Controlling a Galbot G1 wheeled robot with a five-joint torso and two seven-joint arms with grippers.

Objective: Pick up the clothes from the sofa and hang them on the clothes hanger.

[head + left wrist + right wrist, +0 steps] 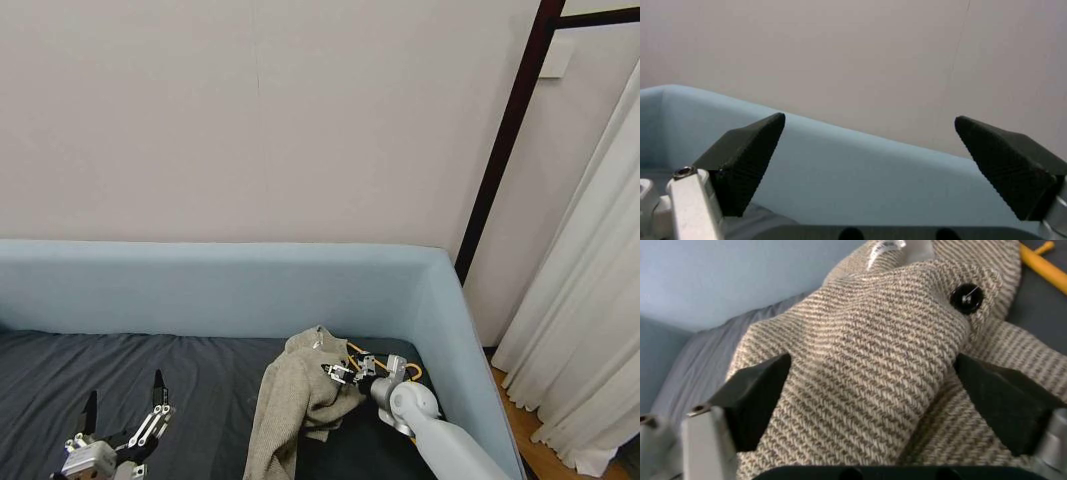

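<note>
Low at the left, one left gripper (124, 408) hovered over the dark seat of the blue sofa (200, 290), jaws spread wide. Rightward, by the sofa's corner, lay one beige knit garment (290, 405) with one orange hanger (408, 372) poking from under it. One right gripper (345, 375) sat on the garment, jaws apart, straddling a fold near one black button (966, 297).

A plain pale wall (250, 120), dark post (500, 150), white curtain (590, 330), wooden floor (522, 425).

Clothes (290, 400) lie at the sofa's (200, 290) right end, wall (250, 120) behind.
</note>
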